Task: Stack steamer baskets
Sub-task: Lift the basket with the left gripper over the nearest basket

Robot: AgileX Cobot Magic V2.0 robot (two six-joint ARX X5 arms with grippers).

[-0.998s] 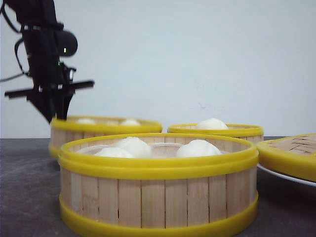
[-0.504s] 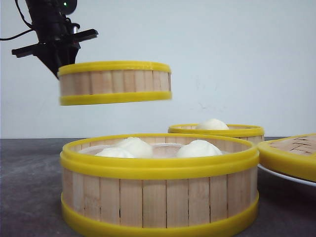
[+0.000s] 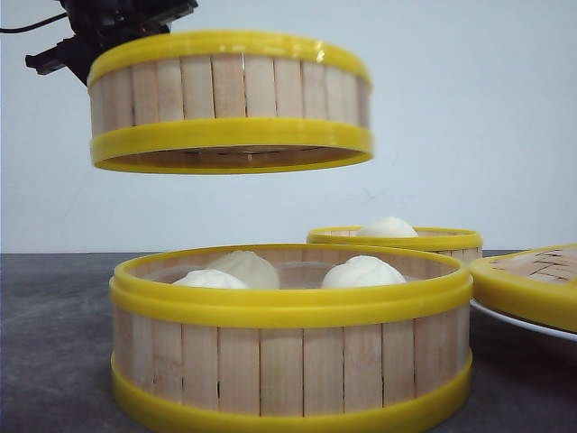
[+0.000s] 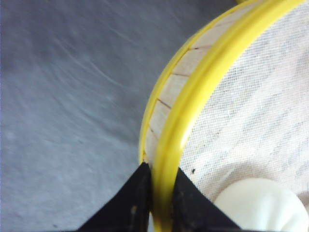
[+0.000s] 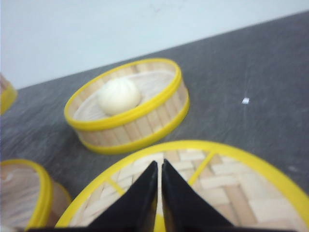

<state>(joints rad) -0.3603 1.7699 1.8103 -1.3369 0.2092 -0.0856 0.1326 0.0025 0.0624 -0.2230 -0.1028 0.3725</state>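
Front view shows the left gripper (image 3: 106, 27) holding one steamer basket (image 3: 230, 101) in the air by its rim, well above the desk (image 3: 54, 343) and over the near steamer basket (image 3: 290, 338), which stands on the desk with buns (image 3: 361, 271) inside. The raised basket hangs roughly level and clear of the one below, offset a little toward the gripper's side; this height looks chosen so that its bottom rim can pass over the buns before it is lowered, and the next move, I judge, calls for lining the two rims up.

In the left wrist view the two black fingers (image 4: 137, 193) pinch the yellow top rim (image 4: 193, 96) from both sides, one on the slatted outer wall, the other inside over the white cloth liner (image 4: 251, 111); a bun (image 4: 260, 205) lies just beside the inner finger. A grip on one edge alone leaves the far side unsupported, so the basket may tip.

The left arm comes from above at the upper left of the front view, its wrist pointing down onto the rim.

The right gripper (image 5: 159, 193) hovers with its fingers closed together, holding nothing, directly over the woven lid (image 5: 227, 188). Beyond its fingertips the third steamer basket (image 5: 128, 104) stands on the desk with one bun (image 5: 118, 95), apart from the lid
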